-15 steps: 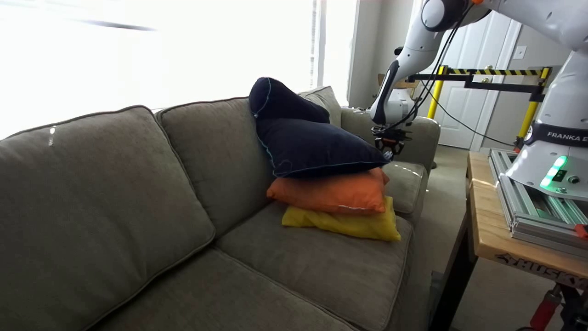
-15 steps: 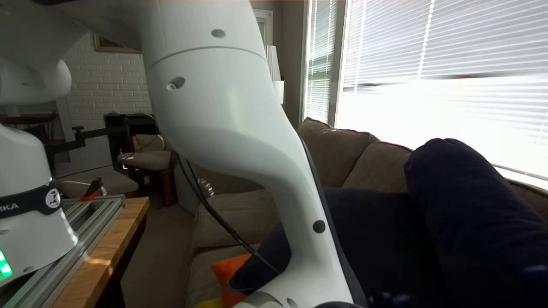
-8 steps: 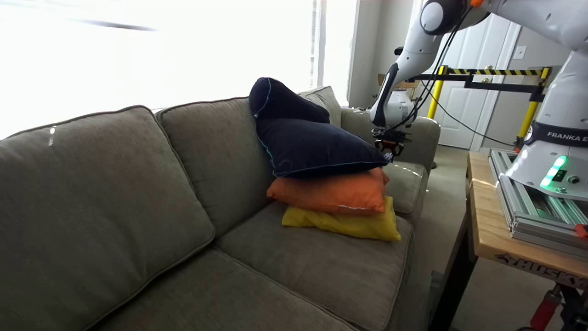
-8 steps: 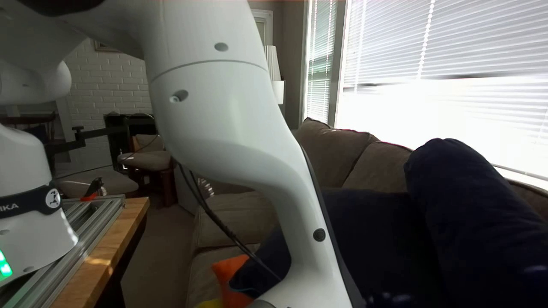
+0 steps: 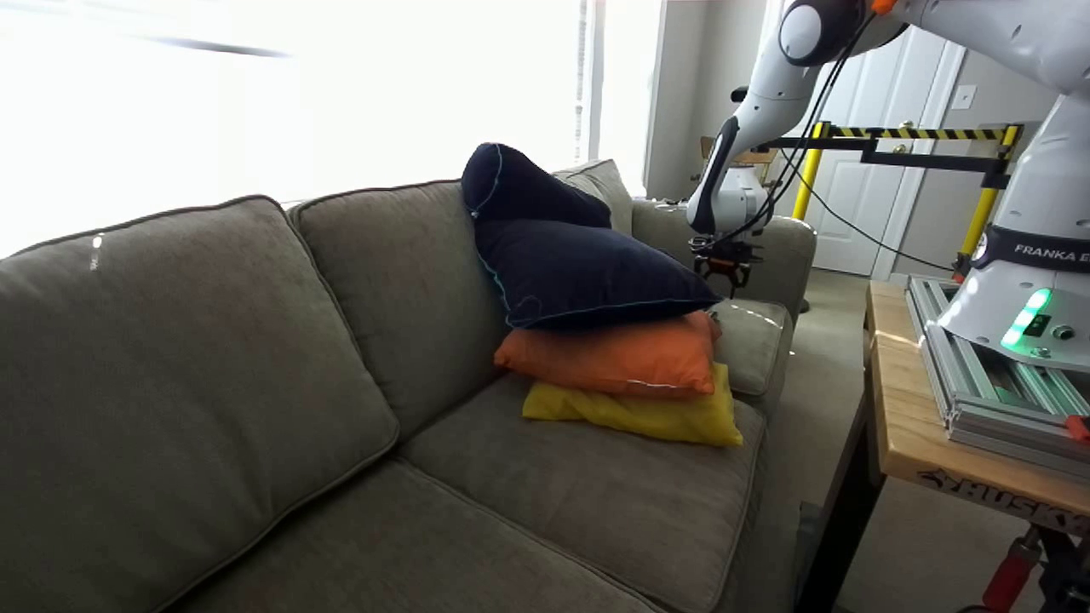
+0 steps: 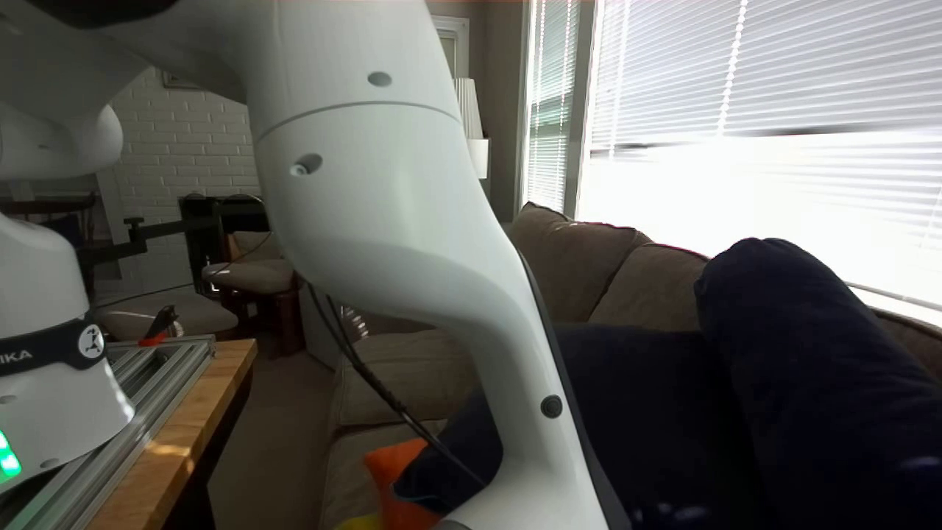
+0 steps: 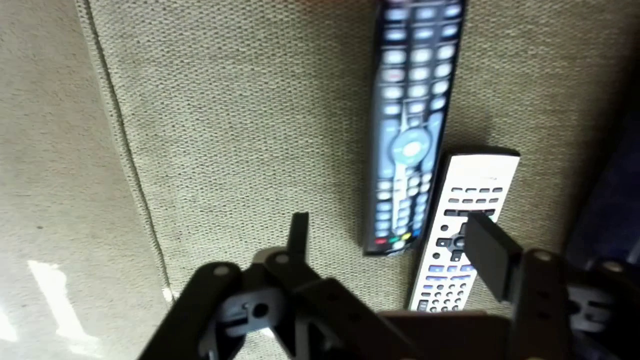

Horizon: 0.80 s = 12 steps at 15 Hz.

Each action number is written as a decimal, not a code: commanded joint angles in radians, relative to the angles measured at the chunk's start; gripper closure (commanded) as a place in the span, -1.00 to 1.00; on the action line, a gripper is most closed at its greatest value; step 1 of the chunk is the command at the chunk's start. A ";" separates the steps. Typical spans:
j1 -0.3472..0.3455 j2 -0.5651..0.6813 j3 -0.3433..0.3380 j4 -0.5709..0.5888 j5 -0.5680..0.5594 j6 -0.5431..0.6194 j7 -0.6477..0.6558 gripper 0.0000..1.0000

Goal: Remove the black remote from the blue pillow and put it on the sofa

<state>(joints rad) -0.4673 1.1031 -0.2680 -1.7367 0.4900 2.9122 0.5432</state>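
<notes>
In the wrist view the black remote is somewhat blurred over the sofa seat, its coloured-button end between my fingertips but touching neither. My gripper stands open, with bare cloth between the remote and the finger on that side. The opposite finger covers part of a silver remote. Whether the black remote lies fully flat cannot be told. In an exterior view my gripper hangs just past the corner of the blue pillow. A dark edge of that pillow also shows in the wrist view.
The silver remote lies against the black one. An orange pillow and a yellow pillow sit under the blue one. The seat's piped front edge borders the carpet. A wooden table carries the arm base.
The shiny thing seen at my fingertips in an exterior view has dropped out of them, and the jaws have opened. The arm shifted slightly at first, then stayed almost still.
</notes>
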 commanded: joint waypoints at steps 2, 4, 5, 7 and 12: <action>-0.001 0.027 -0.009 0.042 0.009 -0.007 0.006 -1.00; 0.000 0.026 -0.011 0.043 0.009 -0.008 0.007 -1.00; -0.002 0.024 -0.008 0.044 0.010 -0.007 0.006 -1.00; -0.001 0.015 -0.005 0.042 0.013 -0.011 0.008 -1.00; 0.011 -0.048 0.013 0.012 0.018 -0.019 0.002 -1.00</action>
<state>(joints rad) -0.4637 1.0939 -0.2653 -1.7149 0.4900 2.9122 0.5432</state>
